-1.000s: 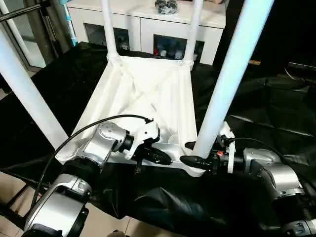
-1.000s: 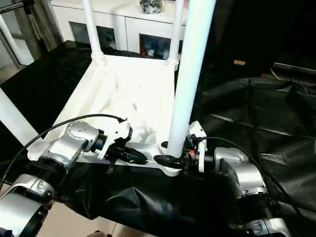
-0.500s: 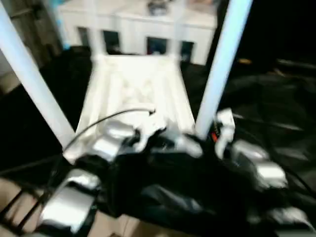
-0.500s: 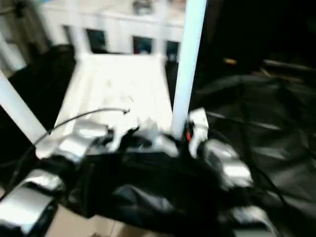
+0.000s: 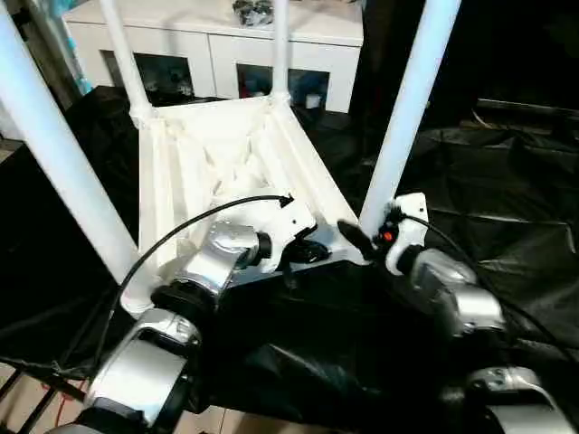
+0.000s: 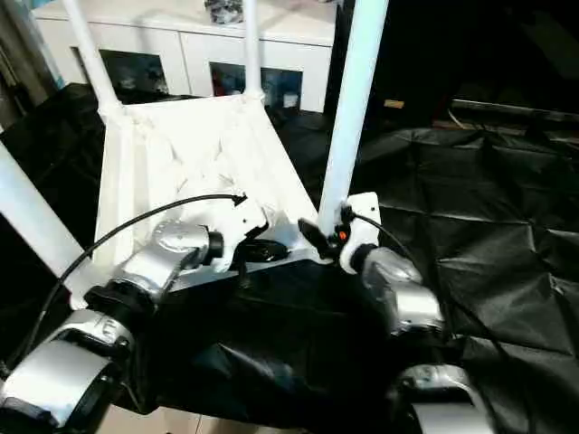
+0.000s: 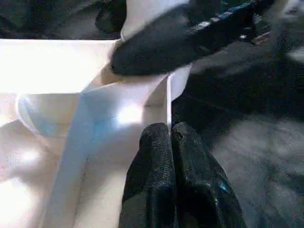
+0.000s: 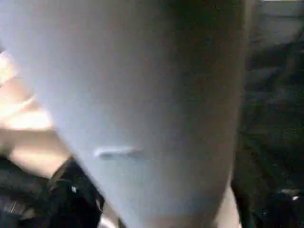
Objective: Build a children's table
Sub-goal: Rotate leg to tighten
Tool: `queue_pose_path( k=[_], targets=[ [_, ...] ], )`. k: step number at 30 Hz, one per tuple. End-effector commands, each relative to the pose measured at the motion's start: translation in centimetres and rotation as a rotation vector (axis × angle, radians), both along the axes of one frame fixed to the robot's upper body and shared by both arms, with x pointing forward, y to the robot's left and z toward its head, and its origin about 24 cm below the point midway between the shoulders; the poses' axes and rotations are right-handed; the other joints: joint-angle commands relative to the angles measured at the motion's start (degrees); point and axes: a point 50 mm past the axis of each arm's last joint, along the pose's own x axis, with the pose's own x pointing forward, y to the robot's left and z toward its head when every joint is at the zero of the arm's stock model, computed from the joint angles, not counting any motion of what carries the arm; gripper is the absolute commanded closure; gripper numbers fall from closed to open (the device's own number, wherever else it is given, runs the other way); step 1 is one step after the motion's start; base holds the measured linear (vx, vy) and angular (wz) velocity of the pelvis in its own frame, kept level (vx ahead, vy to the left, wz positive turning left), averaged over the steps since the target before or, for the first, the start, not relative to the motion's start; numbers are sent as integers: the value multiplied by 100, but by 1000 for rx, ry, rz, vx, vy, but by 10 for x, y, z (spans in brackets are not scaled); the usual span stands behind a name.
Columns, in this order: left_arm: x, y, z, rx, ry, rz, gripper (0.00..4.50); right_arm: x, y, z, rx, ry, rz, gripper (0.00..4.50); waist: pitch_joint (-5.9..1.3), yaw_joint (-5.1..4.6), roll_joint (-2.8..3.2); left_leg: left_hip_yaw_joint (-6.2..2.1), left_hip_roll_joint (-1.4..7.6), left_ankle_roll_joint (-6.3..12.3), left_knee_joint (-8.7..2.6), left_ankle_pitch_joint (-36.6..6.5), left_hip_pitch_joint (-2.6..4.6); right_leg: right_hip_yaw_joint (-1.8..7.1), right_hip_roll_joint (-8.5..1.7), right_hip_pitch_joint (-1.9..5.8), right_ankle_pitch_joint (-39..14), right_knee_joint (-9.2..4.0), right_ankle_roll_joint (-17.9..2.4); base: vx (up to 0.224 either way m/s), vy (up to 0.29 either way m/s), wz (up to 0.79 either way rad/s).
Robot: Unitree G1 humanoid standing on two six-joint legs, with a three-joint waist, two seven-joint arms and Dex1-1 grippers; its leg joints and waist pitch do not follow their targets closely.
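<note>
The children's table lies upside down on a black-draped surface, ribbed underside up, with all four legs standing in the corner sockets. The left gripper, fingers pressed together, grips the near rim of the top. The right gripper sits at the base of the near right leg with a black finger on the inner side of the tube; whether it clamps the leg cannot be told.

The step in hand appears to be seating this last leg. It would be done well by keeping the tube upright over its socket, pressing straight down along its axis, and letting the left gripper hold the rim against lifting or sliding.

Against the frame a second earlier, the top now runs at a different slant across the picture, though the camera itself has swung. The right gripper sits about as high on the leg base as before, and the left gripper reaches nearer that corner.
</note>
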Motion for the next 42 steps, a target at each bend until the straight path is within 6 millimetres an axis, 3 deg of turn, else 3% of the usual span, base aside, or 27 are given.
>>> queue_pose_path(
  k=[1,3,7,13,22,23,25,40,41,42],
  targets=[
    [-6,-14,10,-51,-15,-126,450,-13,20,-6,18,41,190,80,-378,79,-19,0,-2,445,-307,-1202,21,135,-172,324,-498,-363,-1529,0,0,0],
    [-9,-11,10,-49,0,-166,450,-19,16,-3,23,33,270,80,-378,115,-22,9,7,548,-296,-1120,31,129,-170,333,-269,-343,-1644,0,0,0],
    [-17,1,8,-16,50,-264,450,-30,4,3,26,38,402,80,-369,244,-15,30,40,557,-300,-1078,52,126,-162,336,-281,-325,-1648,0,0,0],
    [-17,22,6,65,39,-300,450,-36,-8,9,9,35,469,80,-346,362,2,41,58,323,-328,-1364,95,137,-176,281,-742,-358,-1544,0,0,0],
    [-18,28,5,87,63,-277,450,-35,-8,8,-13,29,453,80,-359,358,-10,33,37,243,-325,-1239,69,140,-187,294,-737,-346,-1456,0,0,0],
    [-18,28,4,86,67,-278,407,-36,-8,8,-13,29,454,69,-358,357,-10,31,35,244,-326,-1245,67,138,-186,293,-761,-351,-1452,0,0,0],
    [-18,29,3,98,55,-278,397,-36,-8,8,-12,29,455,69,-364,354,-15,27,31,252,-323,-1231,63,137,-184,300,-748,-349,-1441,0,0,0],
    [-15,29,-2,115,36,-220,397,-36,-11,8,-13,23,428,69,-369,335,-18,26,28,284,-314,-1194,62,136,-182,302,-714,-348,-1444,0,0,0],
    [-15,29,-2,120,38,-221,425,-36,-11,8,-14,21,427,69,-367,335,-24,26,26,285,-314,-1192,58,136,-182,304,-720,-349,-1438,0,0,0],
    [-15,29,-2,120,39,-221,425,-36,-11,8,-14,21,427,69,-364,336,-20,26,27,282,-318,-1209,61,135,-182,300,-743,-353,-1435,0,0,0]
  ],
)
